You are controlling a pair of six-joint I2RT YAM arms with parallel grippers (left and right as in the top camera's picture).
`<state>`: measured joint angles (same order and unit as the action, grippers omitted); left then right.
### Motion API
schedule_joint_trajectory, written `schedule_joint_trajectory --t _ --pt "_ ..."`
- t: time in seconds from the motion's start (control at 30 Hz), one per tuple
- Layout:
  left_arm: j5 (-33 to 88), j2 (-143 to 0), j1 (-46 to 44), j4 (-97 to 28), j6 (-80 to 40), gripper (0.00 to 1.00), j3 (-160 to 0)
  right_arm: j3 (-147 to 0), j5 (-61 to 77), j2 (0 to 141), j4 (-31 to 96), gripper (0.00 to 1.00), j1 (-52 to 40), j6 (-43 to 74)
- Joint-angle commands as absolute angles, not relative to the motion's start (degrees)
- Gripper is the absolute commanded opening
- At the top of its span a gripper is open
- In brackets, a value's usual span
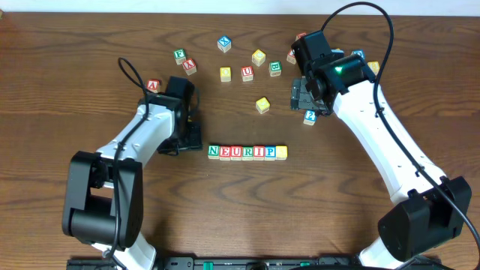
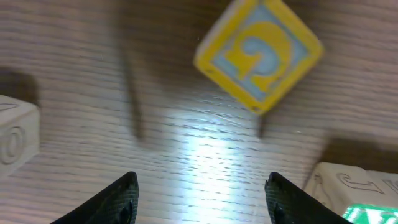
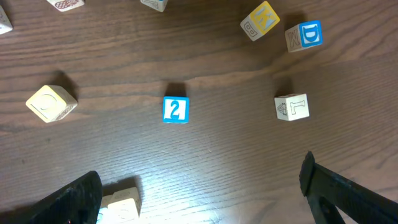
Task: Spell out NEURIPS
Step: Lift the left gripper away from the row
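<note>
Dark brown wood grain is running across the whole bench (image 1: 90,45), and in the middle of it the lettered row (image 1: 241,152) is sitting in a straight line, reading N, E, U, R, I, P from left to right, with the cubes touching. A yellow cube (image 1: 281,152) is pressing against the P at the right end; from above I cannot read its letter. Just left of the N the left arm is reaching in, and its left pincer (image 2: 202,180) is standing parted over bare wood, holding nothing. Its own camera is catching a blurred yellow-edged cube (image 2: 258,53) ahead of the fingers, tilted like a diamond, with a curly yellow character on pale blue. The right pincer (image 3: 199,171) is hanging wide over the loose cubes (image 1: 247,73) on the far side, gripping nothing — a blue cube marked 2 (image 3: 176,109) is lying on the wood ahead of it, with a pale cube (image 3: 51,102) off to one side and a blue D cube (image 3: 303,35) farther on
</note>
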<state>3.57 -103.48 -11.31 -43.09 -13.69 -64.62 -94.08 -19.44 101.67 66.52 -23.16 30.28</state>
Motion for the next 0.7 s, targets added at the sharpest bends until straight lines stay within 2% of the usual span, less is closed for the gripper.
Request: schedule_joint_trajectory --t 0.0,0.23,0.3,0.37,0.53,0.67 --pt "2.31 -101.97 -9.89 -43.40 -12.67 0.64 -66.04 -95.53 -20.91 100.60 66.39 0.97 -23.27 29.45" --pt "2.31 -96.20 -7.77 -43.42 -9.67 0.66 -67.18 -95.53 -22.61 100.60 66.11 0.99 -23.18 29.26" --pt "2.26 -93.27 -7.77 -43.40 -8.62 0.72 -67.77 -95.53 -23.38 100.60 65.69 0.99 -23.16 29.04" --pt "2.26 -89.97 -7.77 -43.40 -7.18 0.73 -68.49 -95.53 -24.62 100.60 65.21 0.99 -23.09 29.06" --pt "2.24 -80.55 -7.77 -42.39 -4.47 0.93 -69.63 -95.59 -25.17 99.48 62.65 0.99 -22.11 29.04" --pt "2.07 -74.39 -7.77 -40.51 -4.27 0.95 -69.63 -95.59 -24.91 95.96 59.44 0.99 -20.58 27.05"
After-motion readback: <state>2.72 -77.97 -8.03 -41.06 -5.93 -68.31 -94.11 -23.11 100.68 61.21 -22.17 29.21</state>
